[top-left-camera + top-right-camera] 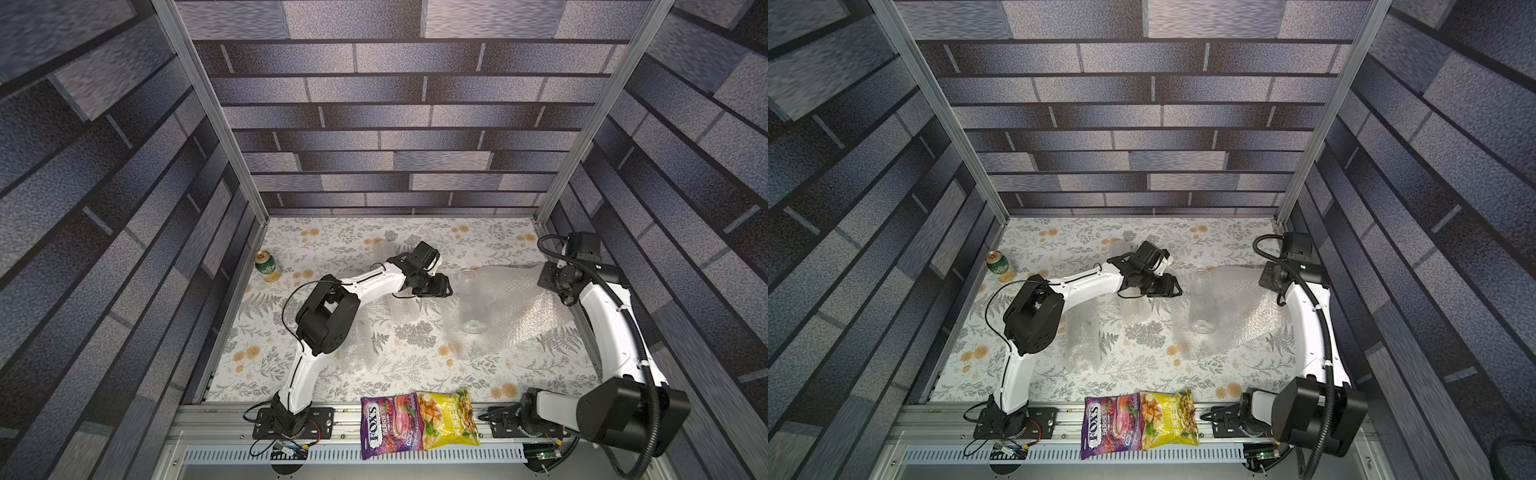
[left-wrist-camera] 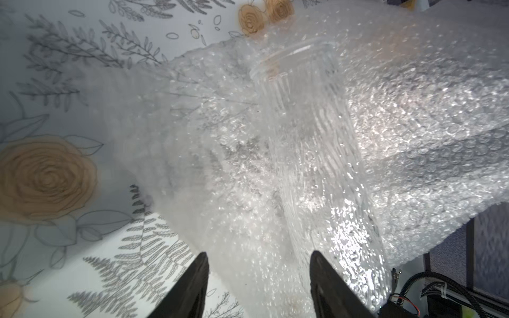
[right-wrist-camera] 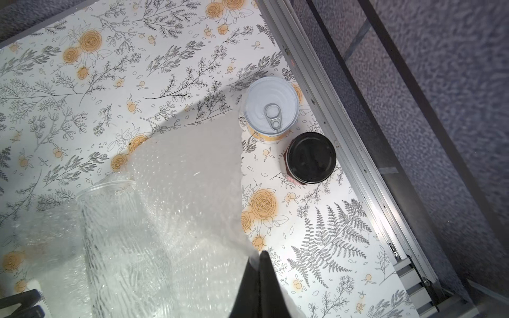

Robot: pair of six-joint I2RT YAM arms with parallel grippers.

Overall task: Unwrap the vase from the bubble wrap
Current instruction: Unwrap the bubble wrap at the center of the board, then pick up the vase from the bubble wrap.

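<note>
We found the vase (image 1: 471,301) lying bare on the spread bubble wrap (image 1: 519,307), long axis running from the far side toward the near edge. The left gripper (image 2: 259,254) stood just beside it, jaws partly parted and empty (the nearer arm). The right gripper (image 3: 260,254) pinched the sheet's edge, jaws closed tight.

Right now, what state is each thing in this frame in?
vase, bare, lying on the bubble wrap
bubble wrap, spread open, one edge pinched
left gripper, fingers apart, empty
right gripper, shut on the bubble wrap
wrap bundles, rolled up
green can, upright
tin, upright, pull tab down
jar, upright, black lid on
snack bags, lying flat
</note>
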